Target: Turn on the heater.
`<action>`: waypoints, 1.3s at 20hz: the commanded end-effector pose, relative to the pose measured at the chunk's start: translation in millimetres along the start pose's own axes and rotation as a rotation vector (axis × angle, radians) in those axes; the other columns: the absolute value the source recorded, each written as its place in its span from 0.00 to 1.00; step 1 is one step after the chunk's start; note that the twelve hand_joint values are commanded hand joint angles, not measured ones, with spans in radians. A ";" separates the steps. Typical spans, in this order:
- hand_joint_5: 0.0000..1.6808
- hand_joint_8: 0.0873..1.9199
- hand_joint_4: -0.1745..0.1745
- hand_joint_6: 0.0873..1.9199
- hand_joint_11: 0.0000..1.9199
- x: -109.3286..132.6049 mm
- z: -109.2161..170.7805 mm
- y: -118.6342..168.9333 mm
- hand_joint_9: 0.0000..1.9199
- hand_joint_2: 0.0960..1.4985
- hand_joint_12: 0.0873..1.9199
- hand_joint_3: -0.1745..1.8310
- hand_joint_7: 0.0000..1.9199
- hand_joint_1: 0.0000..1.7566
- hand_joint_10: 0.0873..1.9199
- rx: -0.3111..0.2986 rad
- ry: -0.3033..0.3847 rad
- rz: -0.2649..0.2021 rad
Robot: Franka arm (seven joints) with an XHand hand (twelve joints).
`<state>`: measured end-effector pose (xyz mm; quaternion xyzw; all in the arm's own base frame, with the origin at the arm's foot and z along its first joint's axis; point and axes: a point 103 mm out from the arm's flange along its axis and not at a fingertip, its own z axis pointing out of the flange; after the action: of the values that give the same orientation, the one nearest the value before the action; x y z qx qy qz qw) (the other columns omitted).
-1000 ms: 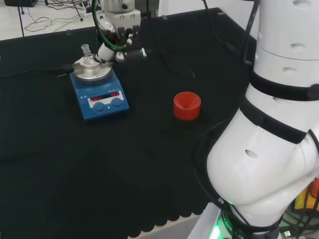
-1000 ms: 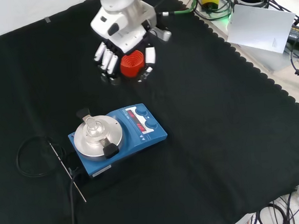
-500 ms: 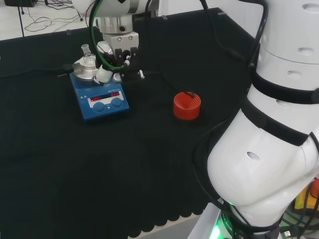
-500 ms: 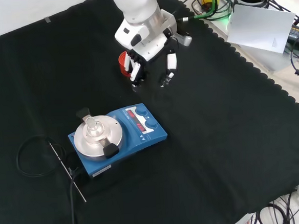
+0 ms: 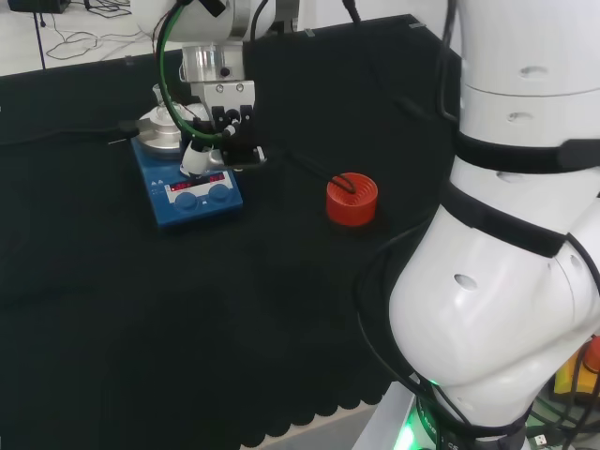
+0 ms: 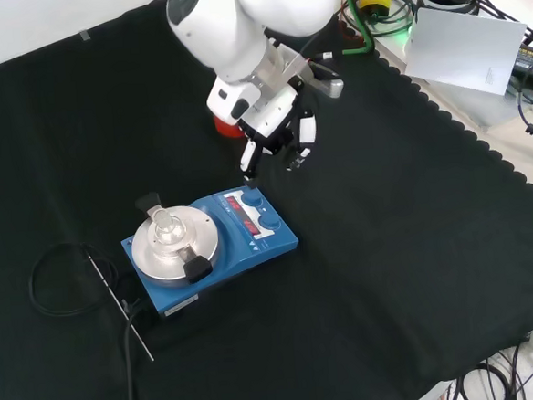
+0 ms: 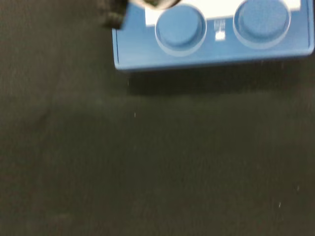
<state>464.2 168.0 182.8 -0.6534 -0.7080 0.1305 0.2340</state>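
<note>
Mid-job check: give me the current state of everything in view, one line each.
Blue heater with round silver plate: upright, red display lit, two knobs untouched.
Small clear glass flask: upright on the plate.
Red ribbed ring stand: bare, on the cloth.
Hand: open, fingers pointing down above the heater's knob end, no contact.

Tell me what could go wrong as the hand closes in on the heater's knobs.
The hand hovers just above the heater, near its knob end. A small glass flask sits on the heater's plate; a sweep too far inward might knock it over. The two knobs sit side by side, so a finger could land on the wrong one. The red ring stand lies close by the arm's path.
</note>
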 end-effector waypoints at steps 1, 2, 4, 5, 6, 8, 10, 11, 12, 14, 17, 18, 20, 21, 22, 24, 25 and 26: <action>0.22 0.75 0.18 0.37 0.84 -3.8 13.1 2.9 0.93 0.53 0.49 0.44 0.88 0.69 0.71 0.124 0.039 0.000; 0.21 0.75 0.18 0.37 0.83 -4.3 14.3 2.8 0.93 0.53 0.50 0.44 0.88 0.69 0.72 0.132 0.043 -0.001; 0.19 0.76 0.20 0.36 0.77 -4.8 16.5 2.7 0.93 0.52 0.56 0.48 0.88 0.76 0.72 0.147 0.047 -0.004; 0.18 0.76 0.20 0.36 0.75 -5.0 17.6 2.7 0.93 0.51 0.59 0.50 0.89 0.78 0.73 0.154 0.050 -0.006; 0.18 0.76 0.21 0.36 0.74 -4.9 18.6 2.8 0.93 0.50 0.61 0.51 0.89 0.80 0.73 0.162 0.050 -0.010; 0.17 0.76 0.21 0.36 0.73 -4.3 20.7 3.1 0.94 0.49 0.62 0.53 0.89 0.81 0.73 0.178 0.054 -0.019; 0.17 0.76 0.21 0.36 0.73 -2.8 22.6 3.0 0.94 0.49 0.63 0.54 0.90 0.81 0.73 0.188 0.053 -0.027; 0.17 0.76 0.21 0.36 0.73 -1.8 23.5 2.8 0.94 0.48 0.63 0.54 0.90 0.82 0.73 0.193 0.052 -0.029; 0.17 0.76 0.21 0.36 0.73 -0.7 24.3 2.8 0.94 0.48 0.63 0.55 0.90 0.82 0.73 0.197 0.051 -0.032; 0.17 0.76 0.21 0.35 0.72 2.9 26.3 3.0 0.94 0.48 0.63 0.55 0.90 0.82 0.73 0.205 0.049 -0.041; 0.16 0.76 0.22 0.35 0.72 8.5 28.6 4.2 0.94 0.48 0.64 0.55 0.90 0.82 0.73 0.212 0.044 -0.051; 0.16 0.76 0.22 0.36 0.72 10.3 29.2 5.0 0.94 0.47 0.64 0.56 0.90 0.82 0.73 0.215 0.041 -0.055; 0.16 0.76 0.23 0.36 0.72 12.1 30.6 6.4 0.94 0.47 0.64 0.56 0.90 0.82 0.73 0.218 0.038 -0.060; 0.16 0.76 0.23 0.36 0.72 12.3 31.8 7.2 0.94 0.47 0.64 0.56 0.90 0.82 0.73 0.221 0.038 -0.061; 0.16 0.76 0.23 0.36 0.72 12.2 33.2 8.0 0.94 0.47 0.64 0.56 0.90 0.82 0.73 0.223 0.038 -0.062; 0.16 0.76 0.23 0.36 0.72 12.6 33.5 8.0 0.94 0.47 0.64 0.56 0.90 0.82 0.73 0.226 0.037 -0.062; 0.16 0.76 0.23 0.36 0.72 12.2 34.1 8.4 0.94 0.47 0.64 0.56 0.90 0.82 0.73 0.225 0.037 -0.062; 0.16 0.76 0.23 0.36 0.72 11.3 35.1 9.5 0.94 0.47 0.64 0.56 0.90 0.82 0.73 0.226 0.036 -0.062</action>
<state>454.4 184.6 152.2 -0.6042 -0.7037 0.1890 0.3225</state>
